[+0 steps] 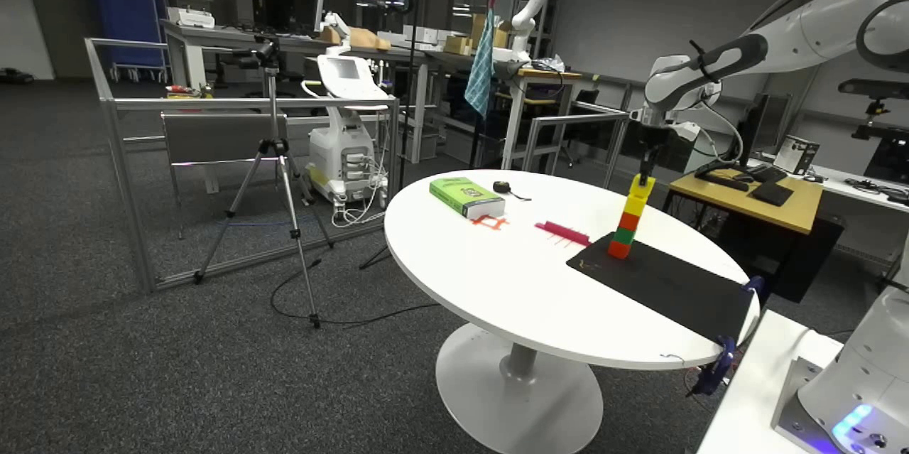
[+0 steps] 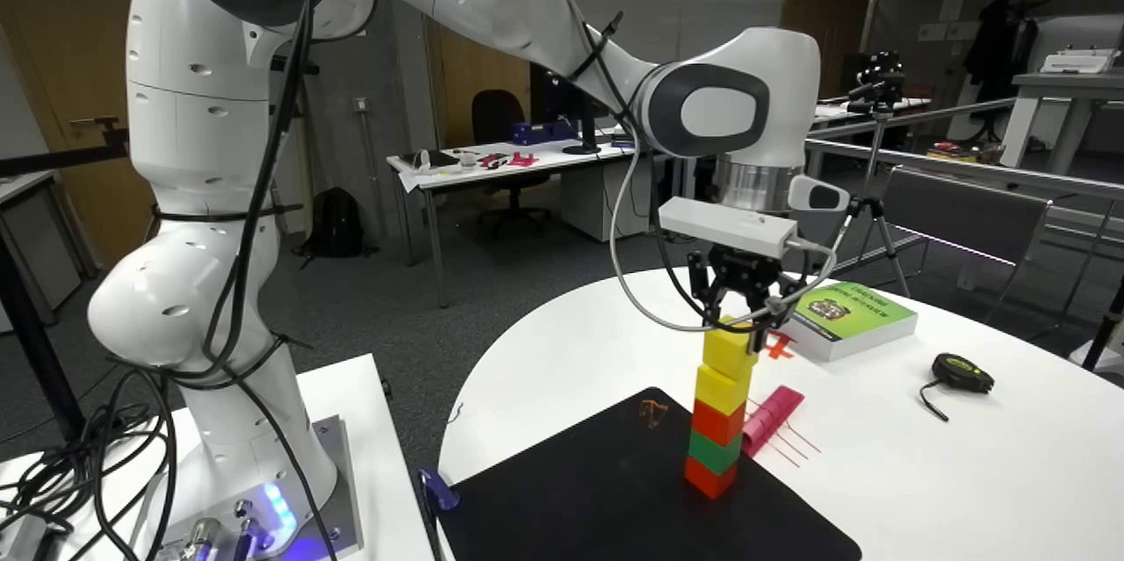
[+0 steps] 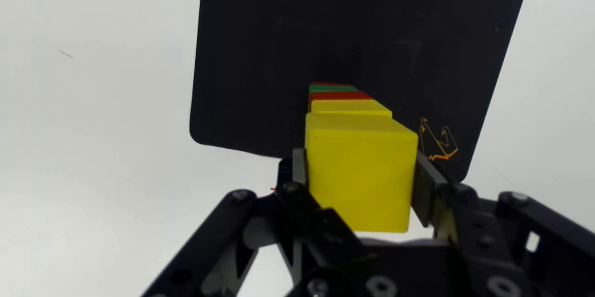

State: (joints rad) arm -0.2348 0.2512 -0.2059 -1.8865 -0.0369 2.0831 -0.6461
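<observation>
A top yellow block (image 3: 361, 181) sits between the pads of my gripper (image 2: 734, 331), which is shut on it from both sides. Directly beneath is a stack of more blocks: a lower yellow block (image 2: 722, 390), a red block (image 2: 717, 423), a green block (image 2: 713, 453) and a bottom red block (image 2: 709, 479). The held block appears to rest on the lower yellow one; whether a thin gap lies between them I cannot tell. The stack stands on a black mat (image 1: 664, 283), and its upper part looks slightly leaning in both exterior views.
On the round white table (image 1: 454, 262) lie a green book (image 1: 465, 195), a black tape measure (image 2: 961, 373) and a pink strip (image 2: 773, 416) beside the mat. Blue clamps (image 1: 724, 361) grip the mat's edge near the robot base. A cable (image 2: 628, 280) loops by the gripper.
</observation>
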